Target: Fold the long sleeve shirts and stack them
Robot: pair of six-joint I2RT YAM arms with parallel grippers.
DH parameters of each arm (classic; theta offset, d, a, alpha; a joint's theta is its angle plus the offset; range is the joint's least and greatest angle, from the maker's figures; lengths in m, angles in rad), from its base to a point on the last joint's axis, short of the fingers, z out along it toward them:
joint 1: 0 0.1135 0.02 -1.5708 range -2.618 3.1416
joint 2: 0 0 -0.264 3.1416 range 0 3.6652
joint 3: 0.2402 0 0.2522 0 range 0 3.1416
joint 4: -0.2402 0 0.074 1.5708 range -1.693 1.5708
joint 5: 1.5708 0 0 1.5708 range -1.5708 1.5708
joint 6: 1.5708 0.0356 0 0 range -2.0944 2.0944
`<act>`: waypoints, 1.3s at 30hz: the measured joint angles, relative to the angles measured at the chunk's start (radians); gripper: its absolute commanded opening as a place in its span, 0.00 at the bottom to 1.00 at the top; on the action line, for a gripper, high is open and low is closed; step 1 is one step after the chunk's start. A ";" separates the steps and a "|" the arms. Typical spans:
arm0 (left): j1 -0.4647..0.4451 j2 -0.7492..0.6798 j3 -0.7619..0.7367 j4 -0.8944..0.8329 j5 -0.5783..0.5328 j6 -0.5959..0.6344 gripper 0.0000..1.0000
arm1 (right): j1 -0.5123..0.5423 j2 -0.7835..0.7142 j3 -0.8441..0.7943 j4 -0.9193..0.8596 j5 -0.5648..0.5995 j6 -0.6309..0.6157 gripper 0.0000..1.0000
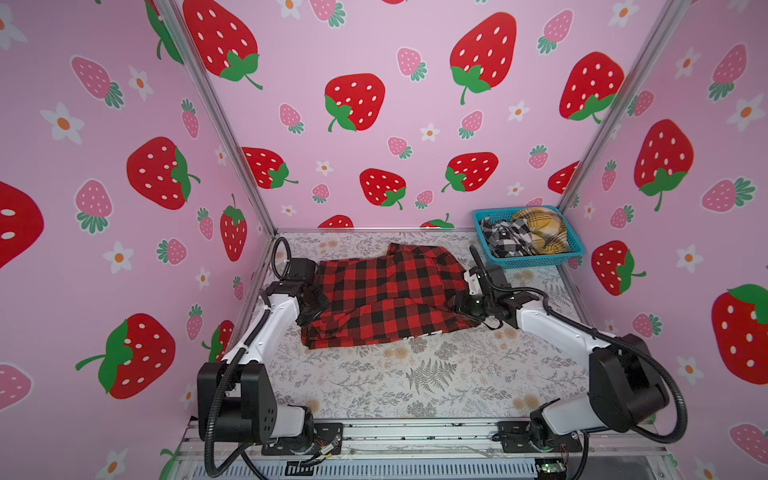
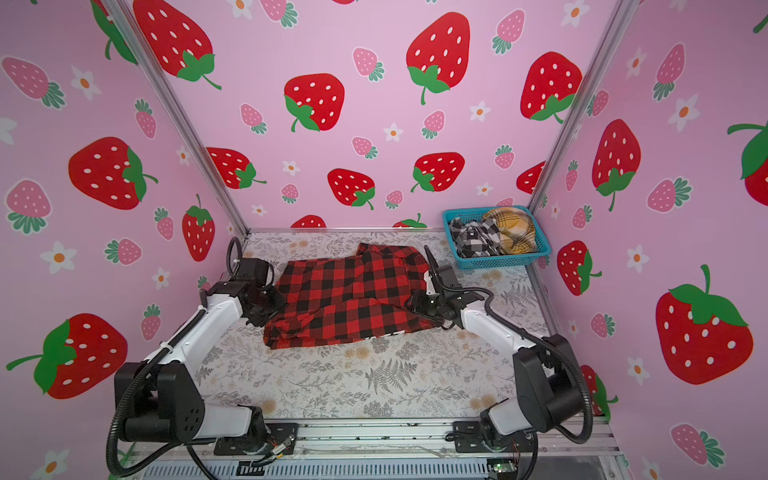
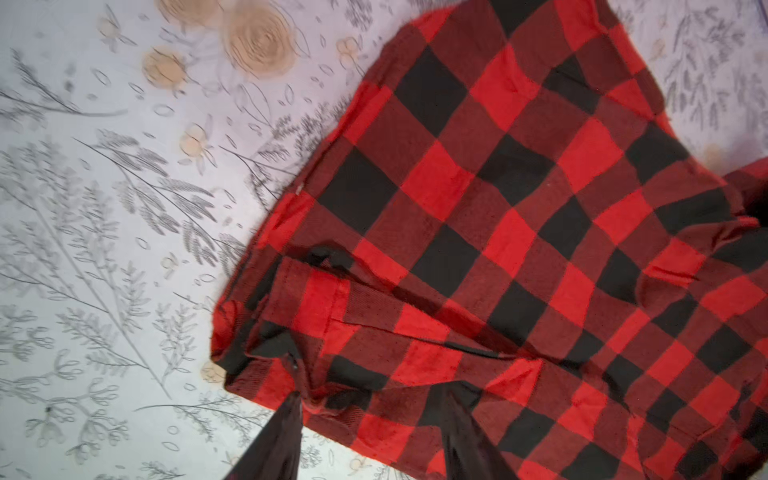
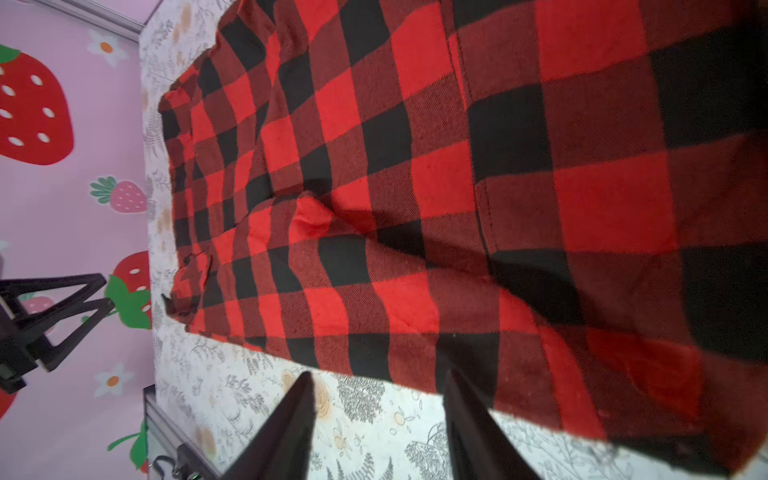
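Item: soft red-and-black buffalo-check long sleeve shirt [image 1: 386,299], rumpled and partly folded on the floral-print table [image 1: 415,382], centre toward 12 o'clock.
Left gripper [image 3: 374,399]: at the shirt's 9 o'clock edge, jaws spread above the cloth, holding nothing.
Right gripper [image 4: 378,378]: at 3 o'clock, jaws spread, pinching nothing.
Blue plastic mesh basket [image 1: 536,262]: 2 o'clock corner, holds a black-and-white check shirt [image 1: 505,237] and a mustard-yellow plaid shirt [image 1: 540,230].
Step, judged: mid-fold.
Next: an even regrasp of both edges.
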 measured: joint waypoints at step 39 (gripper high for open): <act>-0.063 0.297 0.479 -0.039 0.114 0.131 0.58 | -0.024 0.002 0.173 -0.152 0.165 -0.110 0.55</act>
